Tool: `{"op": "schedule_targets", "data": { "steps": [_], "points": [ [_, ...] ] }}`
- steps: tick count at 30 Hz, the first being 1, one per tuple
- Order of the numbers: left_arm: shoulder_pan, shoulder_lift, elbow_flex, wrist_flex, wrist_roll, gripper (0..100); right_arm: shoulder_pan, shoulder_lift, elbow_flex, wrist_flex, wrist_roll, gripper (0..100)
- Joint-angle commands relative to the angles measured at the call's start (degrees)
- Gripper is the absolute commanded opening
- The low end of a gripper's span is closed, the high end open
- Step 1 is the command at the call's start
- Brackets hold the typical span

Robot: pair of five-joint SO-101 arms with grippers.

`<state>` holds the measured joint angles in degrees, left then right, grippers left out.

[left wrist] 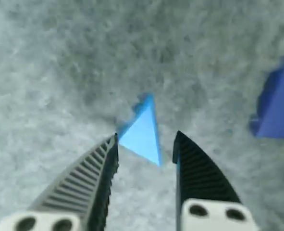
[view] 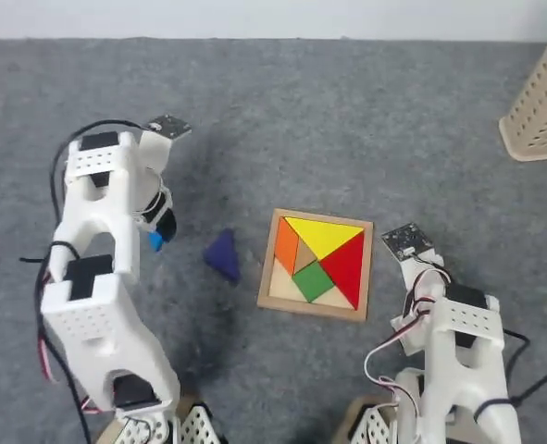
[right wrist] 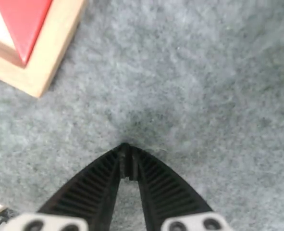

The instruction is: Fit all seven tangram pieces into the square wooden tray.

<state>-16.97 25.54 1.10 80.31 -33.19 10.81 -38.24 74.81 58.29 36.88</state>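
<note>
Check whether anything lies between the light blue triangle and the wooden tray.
Yes: the dark blue piece lies on the carpet between the light blue triangle and the tray, roughly on the direct line.

The tabletop [view: 347, 111] is covered in soft, fuzzy grey cloth like a carpet. A pale strip of wall [view: 254, 18] runs along the far edge. A tan box with small holes [view: 541, 102] stands in the far corner.

The high view looks down over the worktop [view: 347, 120], the left arm [view: 102, 231], the right arm [view: 453, 342] and the tray [view: 312, 309]. The left wrist view, close above the worktop behind the left gripper [left wrist: 145, 136], shares the light blue triangle [left wrist: 142, 132] with it. The right wrist view, behind the right gripper [right wrist: 125, 147], shares the tray's corner.
</note>
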Motion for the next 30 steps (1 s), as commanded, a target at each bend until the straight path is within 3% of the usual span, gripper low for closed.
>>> {"op": "schedule_targets", "data": {
  "steps": [1,14,30],
  "points": [
    [-0.2,0.9,-0.3,-1.1,-0.6,18,1.0,-0.4,0.2,-1.6,0.7,0.8],
    [0.2,6.1,-0.1,0.4,2.3,10,1.0,-0.4,0.2,-1.6,0.7,0.8],
    [11.5,-18.1,0.2,16.7,2.6,6,1.0,-0.4,0.2,-1.6,0.8,0.8]
  ]
}}
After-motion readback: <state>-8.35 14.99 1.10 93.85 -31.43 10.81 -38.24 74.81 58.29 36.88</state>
